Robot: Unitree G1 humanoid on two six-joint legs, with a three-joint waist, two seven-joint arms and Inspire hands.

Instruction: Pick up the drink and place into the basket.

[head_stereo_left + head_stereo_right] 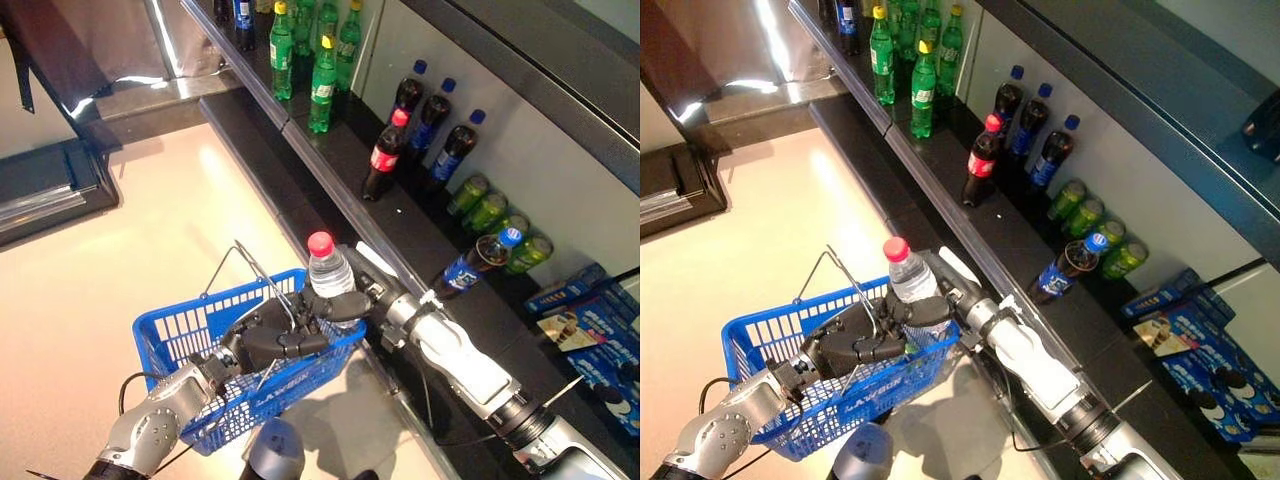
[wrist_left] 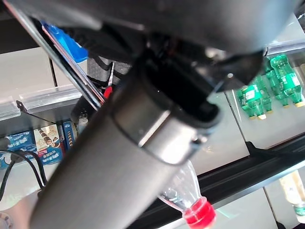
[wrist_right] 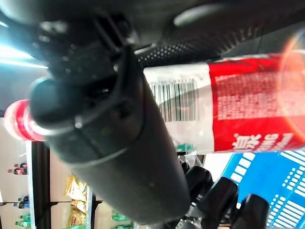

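Note:
My right hand (image 1: 345,304) is shut on a clear water bottle (image 1: 327,268) with a red cap and a red-and-white label (image 3: 228,112). It holds the bottle upright over the right rim of the blue basket (image 1: 170,330). My left hand (image 1: 265,338) is shut on the basket's thin wire handles (image 1: 245,262) and holds the basket raised in front. The bottle's red cap also shows in the left wrist view (image 2: 199,213). The two hands are close together, the right hand's fingers just above the left hand.
A dark low shelf (image 1: 330,150) runs along the right with green bottles (image 1: 322,85), dark cola bottles (image 1: 385,155), green cans (image 1: 485,210) and blue snack boxes (image 1: 590,320). A blue-capped cola bottle (image 1: 475,262) leans near my right arm. Pale floor lies to the left.

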